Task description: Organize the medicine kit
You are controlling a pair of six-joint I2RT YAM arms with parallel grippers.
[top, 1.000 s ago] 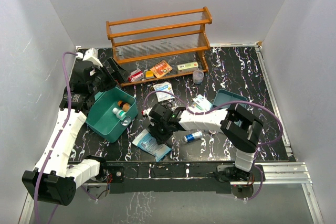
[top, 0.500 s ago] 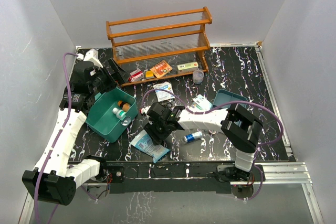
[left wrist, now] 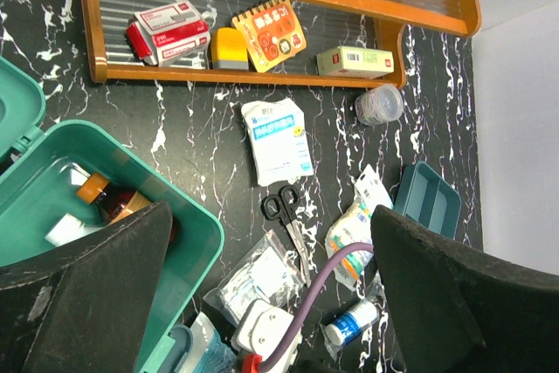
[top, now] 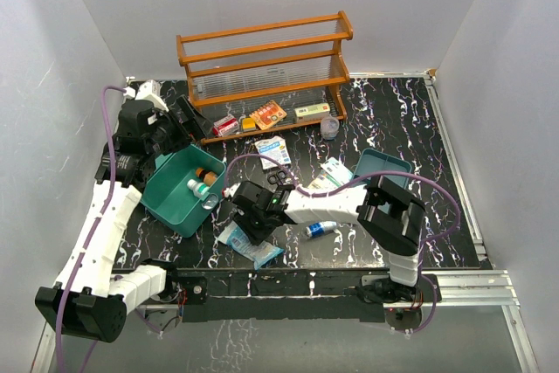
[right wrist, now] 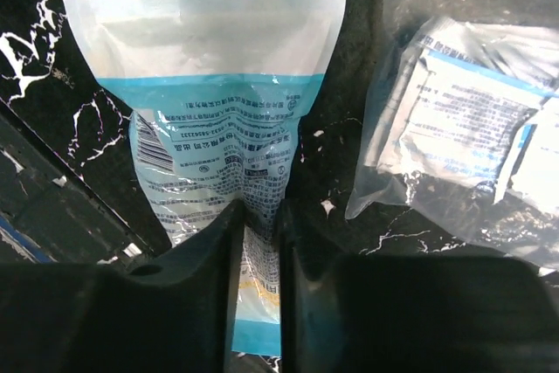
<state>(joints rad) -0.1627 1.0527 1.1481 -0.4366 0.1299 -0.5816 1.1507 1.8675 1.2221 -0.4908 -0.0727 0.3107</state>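
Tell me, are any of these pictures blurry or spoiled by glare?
Top external: sharp, with soft, even light on the table. Left wrist: scissors crisp, but the end effector's fingers are dark, blurred shapes. Right wrist: pouch print sharp, fingers blurred, slight sheen on the clear bag.

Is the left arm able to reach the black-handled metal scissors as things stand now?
Probably yes. The left end effector is open and empty by the open teal-green plastic box, and the black-handled metal scissors lie uncovered nearby; the right arm and a purple cable are close beside them.
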